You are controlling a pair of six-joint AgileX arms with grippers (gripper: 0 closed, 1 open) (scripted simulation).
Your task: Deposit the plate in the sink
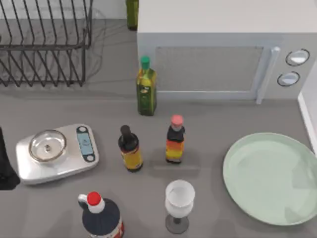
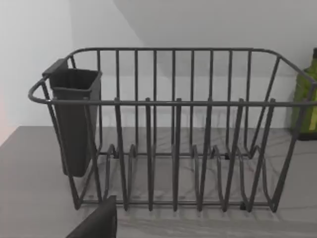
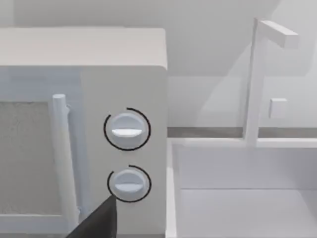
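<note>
At the right of the grey surface (image 1: 208, 114), the plate (image 1: 270, 176) lay flat beside the sink (image 1: 308, 121) rim, touched by neither arm. A goblet (image 1: 179, 204) and bottles (image 1: 174, 140) stood to its left, the microwave (image 1: 223, 59) behind. Whether either arm's fingers were apart or together could not be told.

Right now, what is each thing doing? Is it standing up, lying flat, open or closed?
plate: lying flat on the table, beside the sink, not in it.
sink: nothing in the part that shows.
microwave: door closed.
wine glass: standing upright.
green bottle: upright, cap on.
scale: flat on the table, dish bare.
dish rack: holds no dishes.
</note>
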